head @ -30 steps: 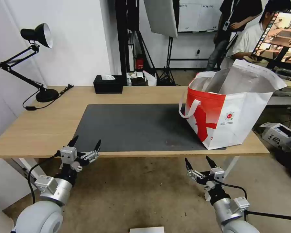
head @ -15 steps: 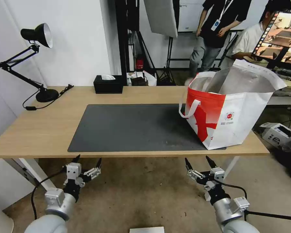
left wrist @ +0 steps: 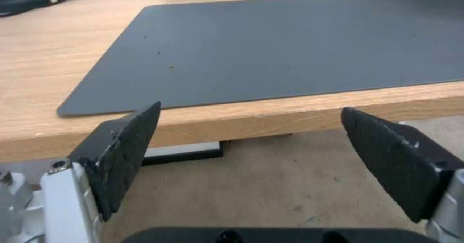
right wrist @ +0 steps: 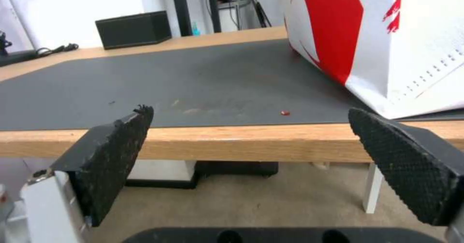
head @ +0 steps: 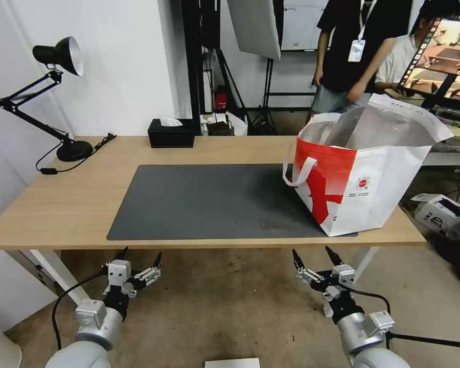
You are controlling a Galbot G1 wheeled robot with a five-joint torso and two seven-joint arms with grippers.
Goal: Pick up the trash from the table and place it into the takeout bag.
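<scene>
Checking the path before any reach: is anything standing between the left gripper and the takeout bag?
Nothing visible does. The left gripper hangs open below the table edge; only the bare mat lies before the takeout bag.

Both arms hung low, below the near edge of the surface (head: 61, 204). The left tool (head: 139, 257) pointed up toward that edge, fingers spread wide and holding nothing. The right tool (head: 312, 255) sat level with it, under the edge, equally wide apart and bare.
</scene>
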